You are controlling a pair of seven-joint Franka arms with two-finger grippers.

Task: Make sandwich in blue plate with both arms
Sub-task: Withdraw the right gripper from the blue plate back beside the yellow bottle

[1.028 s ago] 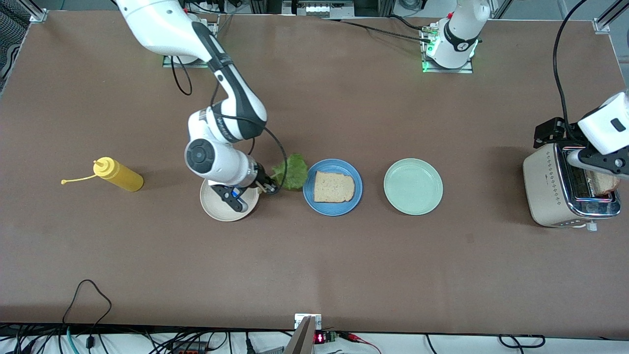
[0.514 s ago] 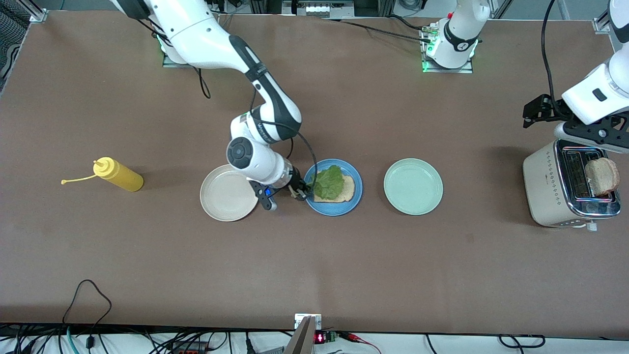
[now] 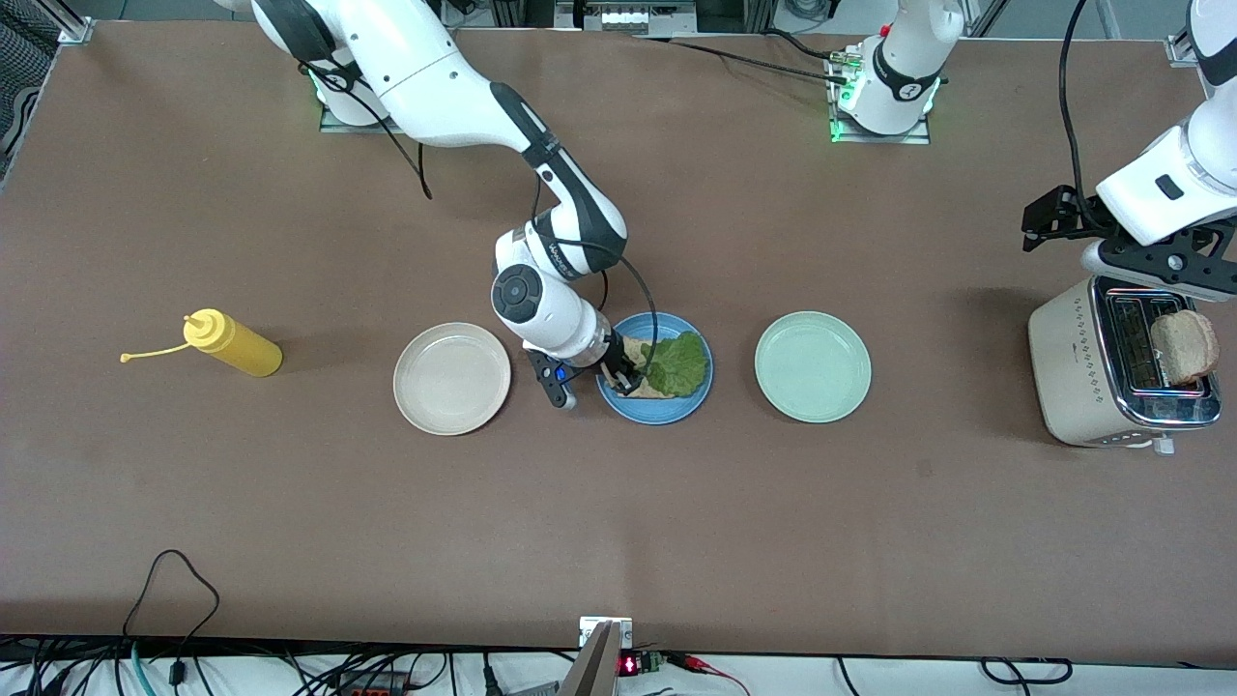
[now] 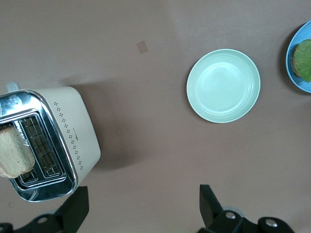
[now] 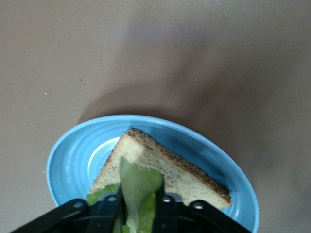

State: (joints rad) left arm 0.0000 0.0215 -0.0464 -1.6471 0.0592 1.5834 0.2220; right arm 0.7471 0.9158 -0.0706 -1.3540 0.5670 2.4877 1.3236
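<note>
The right gripper was positioned low over the blue plate, at the edge toward the beige plate. Its fingers bracketed the stem end of the lettuce leaf — whether they gripped it or had released it cannot be told. The leaf lay on the bread slice in the blue plate. The left gripper hung above the toaster, jaws spread wide and empty — a second slice protruded from one slot. The green plate stood between blue plate and toaster.
</note>
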